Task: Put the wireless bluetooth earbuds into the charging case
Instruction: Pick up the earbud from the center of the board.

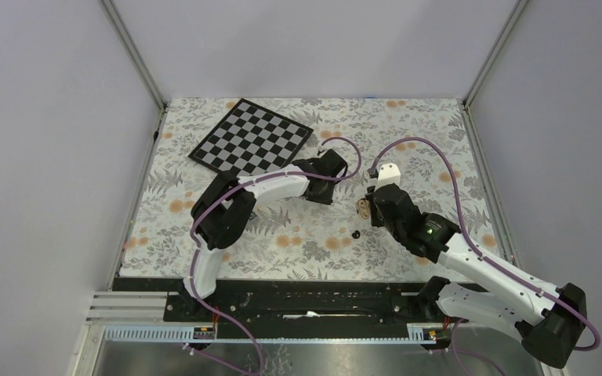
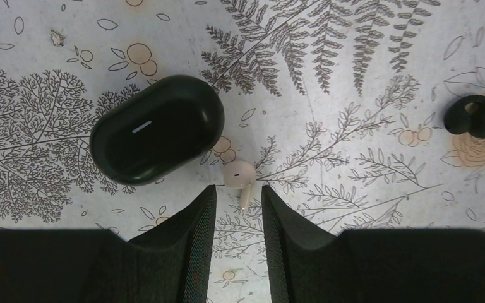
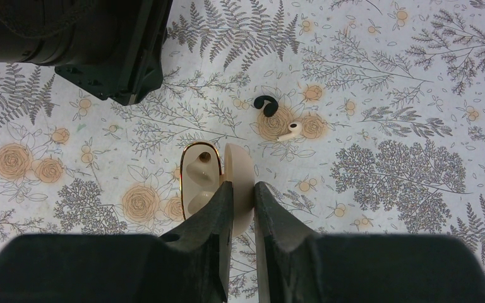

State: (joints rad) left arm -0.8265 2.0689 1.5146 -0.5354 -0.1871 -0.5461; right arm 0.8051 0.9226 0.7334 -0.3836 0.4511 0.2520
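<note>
My right gripper (image 3: 243, 184) is shut on the upright lid of an open beige charging case (image 3: 200, 180). The case hangs above the floral cloth, and its cavities look empty. It also shows in the top view (image 1: 363, 207) at that gripper (image 1: 368, 210). A beige earbud (image 3: 290, 130) and a black bud (image 3: 266, 104) lie just beyond the case. My left gripper (image 2: 239, 192) is open and low over the cloth. A second beige earbud (image 2: 240, 175) lies at its fingertips, with its stem reaching between them. The black bud (image 2: 475, 117) lies far to the right there.
A closed black case (image 2: 156, 129) lies just left of the earbud at my left fingertips. The left arm's black wrist (image 3: 101, 44) hangs close beyond the beige case. A checkerboard (image 1: 251, 146) lies at the back left. A small dark speck (image 1: 355, 233) sits on the cloth.
</note>
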